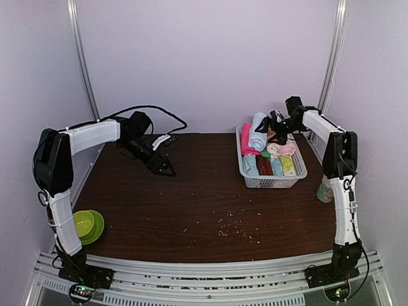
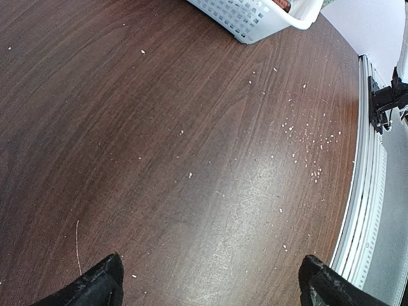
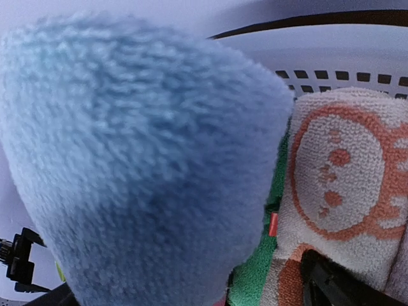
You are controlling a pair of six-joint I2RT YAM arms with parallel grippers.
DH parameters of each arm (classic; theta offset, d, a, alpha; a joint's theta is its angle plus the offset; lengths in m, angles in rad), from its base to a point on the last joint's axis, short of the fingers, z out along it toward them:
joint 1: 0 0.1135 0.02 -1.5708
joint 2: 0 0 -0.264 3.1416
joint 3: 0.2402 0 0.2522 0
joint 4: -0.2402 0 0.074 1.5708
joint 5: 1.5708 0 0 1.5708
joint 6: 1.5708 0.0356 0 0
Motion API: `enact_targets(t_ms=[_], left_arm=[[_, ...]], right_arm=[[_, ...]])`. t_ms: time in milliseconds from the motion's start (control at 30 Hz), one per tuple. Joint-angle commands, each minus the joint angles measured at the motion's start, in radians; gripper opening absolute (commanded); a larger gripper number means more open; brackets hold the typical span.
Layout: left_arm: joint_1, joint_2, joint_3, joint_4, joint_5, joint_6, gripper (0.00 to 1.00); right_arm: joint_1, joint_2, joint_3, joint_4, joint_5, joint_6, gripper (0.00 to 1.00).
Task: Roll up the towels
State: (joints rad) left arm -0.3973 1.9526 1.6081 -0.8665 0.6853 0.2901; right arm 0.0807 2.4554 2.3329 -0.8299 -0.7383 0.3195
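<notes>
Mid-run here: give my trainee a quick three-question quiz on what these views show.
1. True or false: the left hand holds a towel.
2. The light blue towel is: A) in the left hand, B) rolled, on top in the basket, C) spread flat beside the basket.
3. On which side of the table does the basket stand?
Key: 1 false, it is open over the table; 2 B; 3 the right side.

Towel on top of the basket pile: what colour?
The towel is pale blue, clearest in the right wrist view.
</notes>
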Motion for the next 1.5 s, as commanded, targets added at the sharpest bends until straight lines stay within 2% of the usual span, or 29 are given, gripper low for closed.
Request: enact_targets(t_ms=[0, 167, 433, 767, 1000, 1067, 1167, 1267, 1367, 1467], left_arm=[[0.003, -0.014, -0.007, 0.003, 0.025, 0.014, 0.98], [0.002, -0.008, 0.0, 0.007, 0.02, 0.002, 0.98], [0.002, -0.005, -0.002, 0.015, 0.009, -0.006, 0.98], [0.002, -0.008, 0.0, 0.02, -0.009, -0.016, 0.98], [0.002, -0.008, -0.005, 0.023, -0.018, -0.016, 0.98], [0.003, -0.006, -0.004, 0.024, -0.018, -0.017, 0.98], [0.002, -0.005, -0.004, 0.024, -0.021, -0.017, 0.98], [0.003, -0.006, -0.004, 0.024, -0.028, -0.02, 0.98], [0.002, -0.006, -0.004, 0.027, -0.039, -0.022, 0.98], [0.002, -0.006, -0.005, 0.03, -0.049, -0.022, 0.98]], right_arm=[[0.021, -0.019, -0.003, -0.131, 0.255, -0.055, 1.0], [0.034, -0.062, -0.01, -0.16, 0.346, -0.073, 0.99], [0.04, -0.141, -0.065, -0.082, 0.26, -0.036, 0.99], [0.041, -0.17, 0.008, -0.14, 0.37, -0.038, 1.0], [0.058, -0.181, -0.03, -0.104, 0.367, -0.039, 0.99], [0.077, -0.189, -0.03, -0.102, 0.395, -0.053, 0.99], [0.111, -0.213, -0.035, -0.102, 0.516, -0.08, 1.0], [0.125, -0.268, -0.096, -0.042, 0.572, -0.086, 1.0], [0.128, -0.358, -0.227, 0.092, 0.605, -0.077, 0.99], [0.132, -0.41, -0.298, 0.124, 0.683, -0.084, 1.0]])
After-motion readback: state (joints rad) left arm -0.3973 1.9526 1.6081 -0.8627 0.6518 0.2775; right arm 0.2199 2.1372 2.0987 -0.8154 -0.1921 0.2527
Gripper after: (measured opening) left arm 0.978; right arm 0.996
